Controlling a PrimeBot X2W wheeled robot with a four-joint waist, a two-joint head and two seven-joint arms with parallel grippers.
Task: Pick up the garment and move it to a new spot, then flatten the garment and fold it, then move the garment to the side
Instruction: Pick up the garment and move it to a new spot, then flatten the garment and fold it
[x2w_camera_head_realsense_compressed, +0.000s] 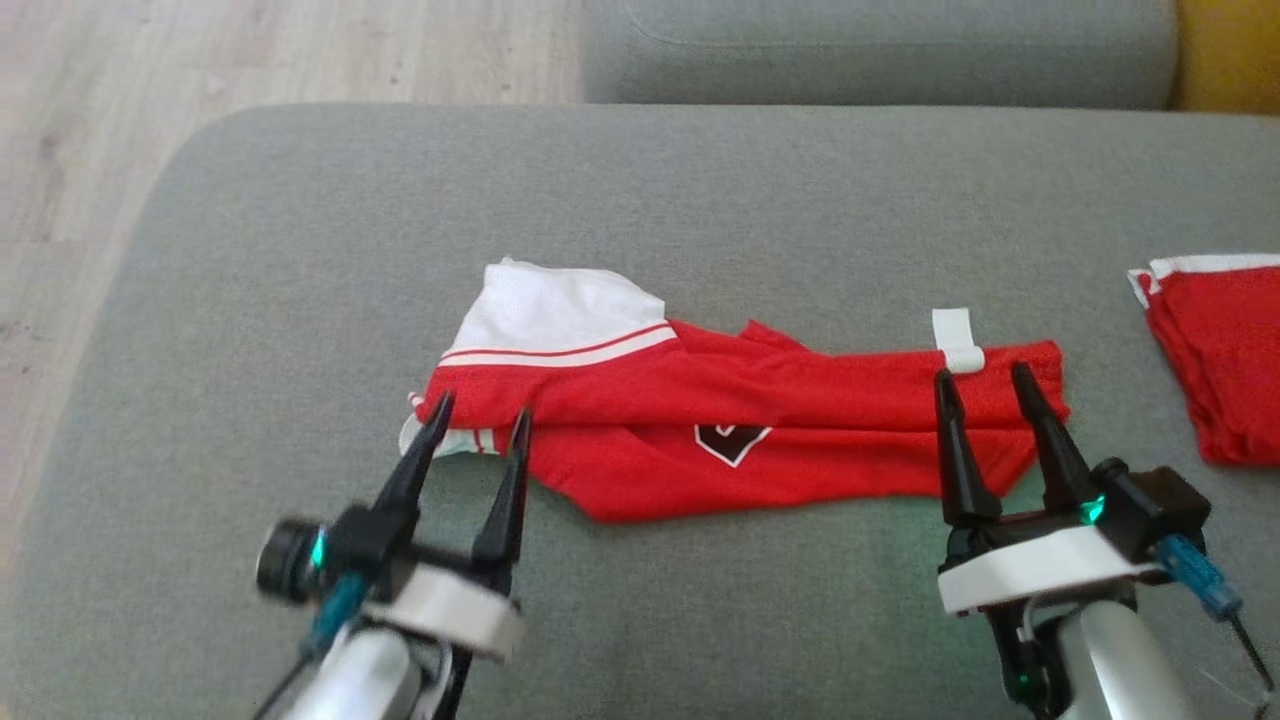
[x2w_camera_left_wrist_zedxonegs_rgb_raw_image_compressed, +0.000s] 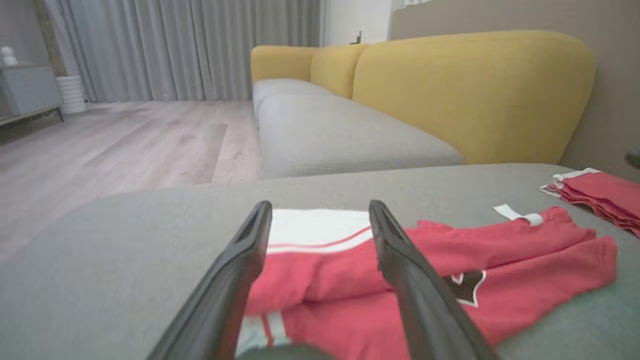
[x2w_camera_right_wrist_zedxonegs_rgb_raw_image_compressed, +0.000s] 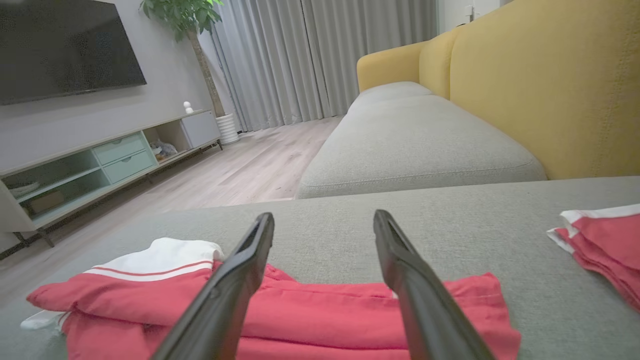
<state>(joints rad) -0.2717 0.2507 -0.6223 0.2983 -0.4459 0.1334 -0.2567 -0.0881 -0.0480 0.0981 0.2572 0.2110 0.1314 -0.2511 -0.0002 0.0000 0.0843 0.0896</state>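
step: folding, I judge; garment lies as a long doubled strip, not yet a compact packet
garment spot: middle of grey sofa seat, white end to the left, white tag at the right end
left gripper: fingers wide apart, empty, tips over near left corner
right gripper: fingers wide apart, empty, tips over right end
next move: probably pinch one end and carry it across; must catch both layers, thin cloth may slip
head view: both grippers plus the whole strip
left wrist view: yellow backrest, chest logo
right wrist view: TV; folded red pile well apart
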